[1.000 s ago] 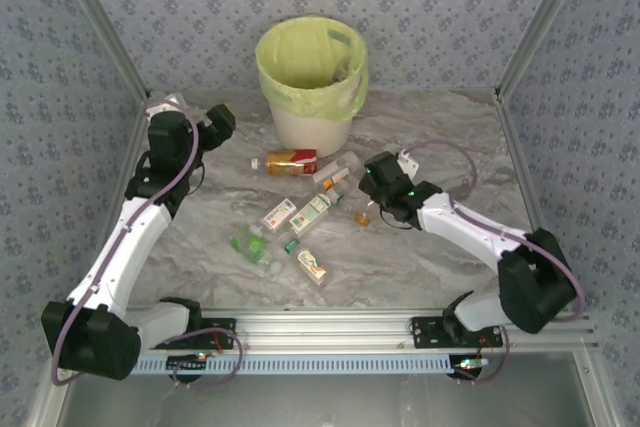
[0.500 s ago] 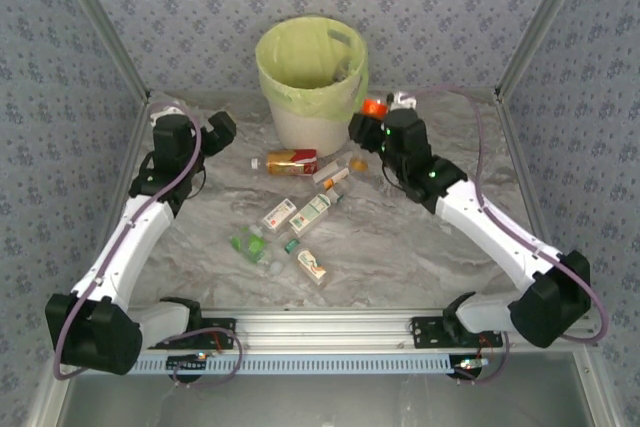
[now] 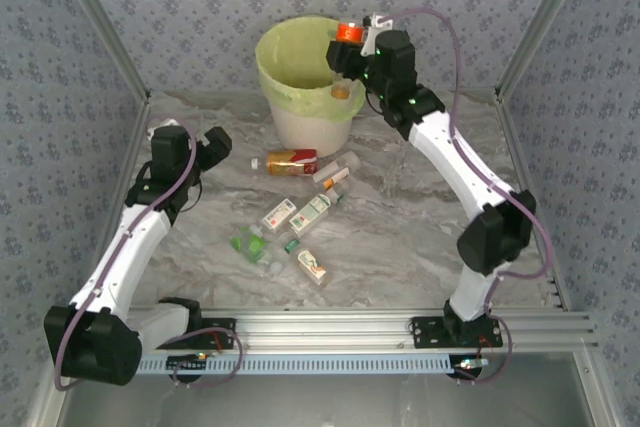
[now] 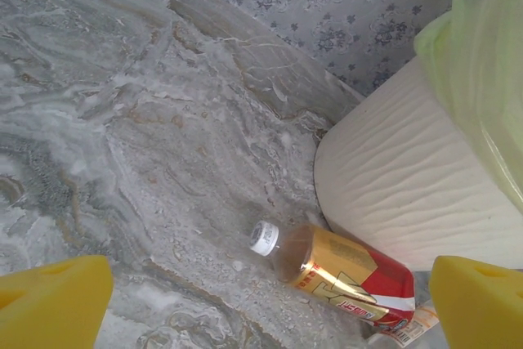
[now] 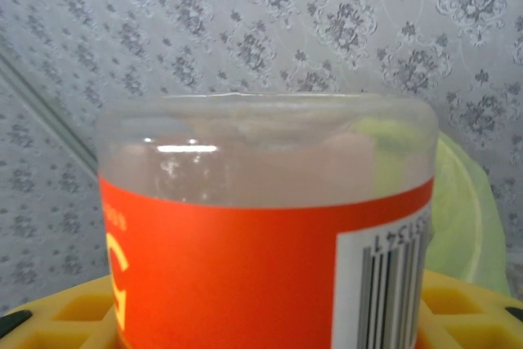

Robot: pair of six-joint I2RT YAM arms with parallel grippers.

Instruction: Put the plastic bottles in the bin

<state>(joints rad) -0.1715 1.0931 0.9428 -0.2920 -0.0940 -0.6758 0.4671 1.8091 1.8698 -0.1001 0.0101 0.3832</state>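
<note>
Pinching the orange-labelled bottle [image 5: 245, 284] across its label band with the right gripper [image 3: 347, 55], seemingly just above the rim of the bin [image 3: 310, 125]; probably handling as light, slick, thin-walled plastic, best taken mid-body. Hovering with the left gripper [image 3: 212, 144] spread wide near the red-labelled bottle [image 4: 347, 274] lying beside the bin.

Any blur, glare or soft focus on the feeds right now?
Top external: even light, soft shadows, no blur. Left wrist: red-labelled bottle sharp, white bin wall bright but not washed out. Right wrist: orange-labelled bottle very close, slightly soft, one small glare streak on its clear plastic.
</note>
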